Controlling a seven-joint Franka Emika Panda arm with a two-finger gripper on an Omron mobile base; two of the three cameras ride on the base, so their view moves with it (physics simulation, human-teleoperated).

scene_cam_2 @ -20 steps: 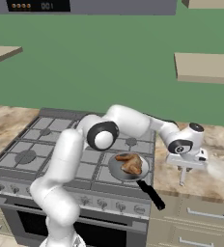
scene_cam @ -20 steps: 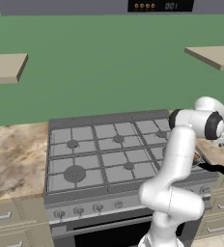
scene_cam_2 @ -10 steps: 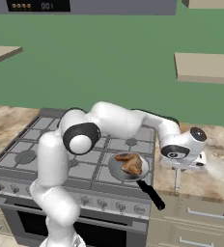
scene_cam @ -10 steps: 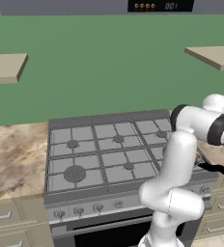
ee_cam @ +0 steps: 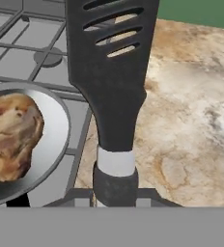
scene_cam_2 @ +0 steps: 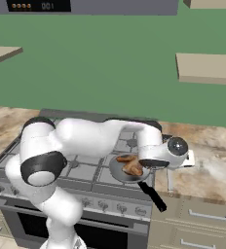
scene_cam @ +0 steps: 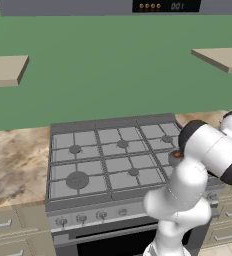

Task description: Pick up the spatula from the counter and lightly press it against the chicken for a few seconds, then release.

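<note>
Over the marble counter (ee_cam: 191,120) beside the stove (ee_cam: 32,43), your claw (ee_cam: 115,198) is clamped tight on the slotted spatula (ee_cam: 111,72) by its handle, blade clear of the chicken (ee_cam: 10,135) in the pan (ee_cam: 56,144); press too hard and the pan may slide or the handle twist loose.

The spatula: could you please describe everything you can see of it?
The spatula is black and plastic-looking: a flat blade with four slanted slots narrows to a neck, a pale band and a dark handle. The gripper is shut on that handle. The blade points out over the seam between stove and marbled counter, beside the pan, apart from the chicken.
</note>
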